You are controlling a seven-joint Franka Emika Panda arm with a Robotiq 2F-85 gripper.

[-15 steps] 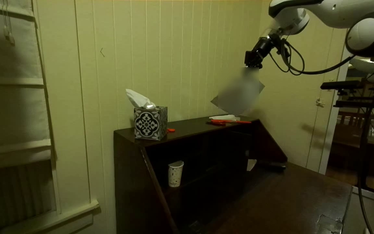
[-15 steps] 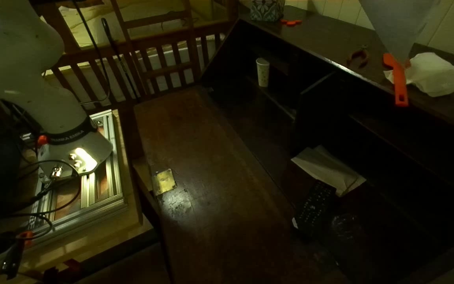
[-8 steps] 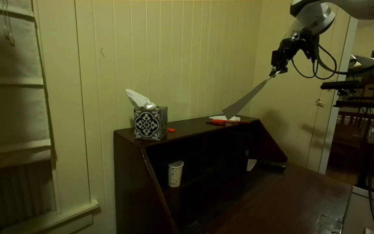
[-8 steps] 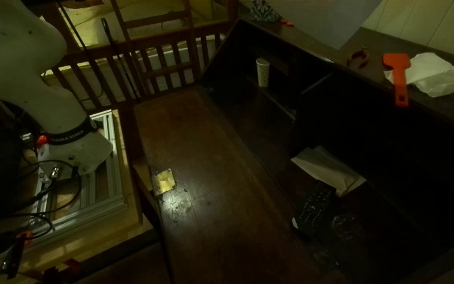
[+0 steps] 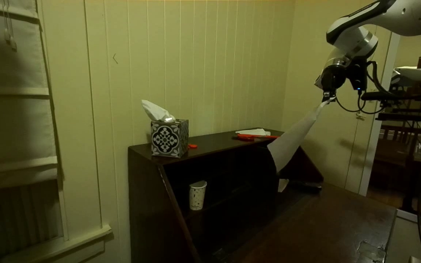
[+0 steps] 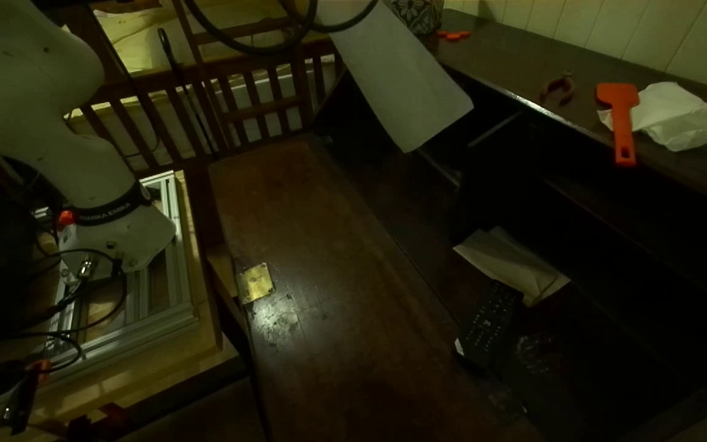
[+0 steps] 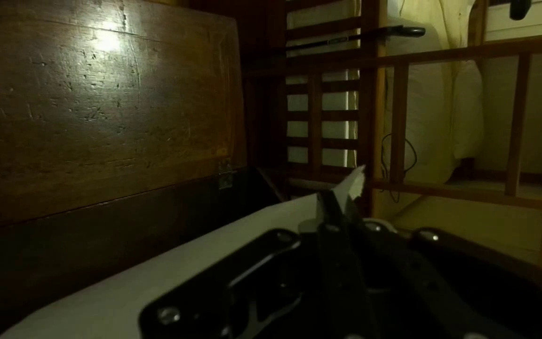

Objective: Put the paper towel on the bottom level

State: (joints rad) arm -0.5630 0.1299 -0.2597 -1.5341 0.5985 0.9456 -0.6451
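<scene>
My hand (image 5: pixel 328 98) pinches the paper towel (image 5: pixel 291 140) by its upper end — so the free end can settle first, I judge. The sheet slants through the air, apparently touching nothing, though the gloom leaves that unsure. Lower down lies the bottom level (image 6: pixel 335 245) — broad and flat, presumably why it's chosen.
</scene>
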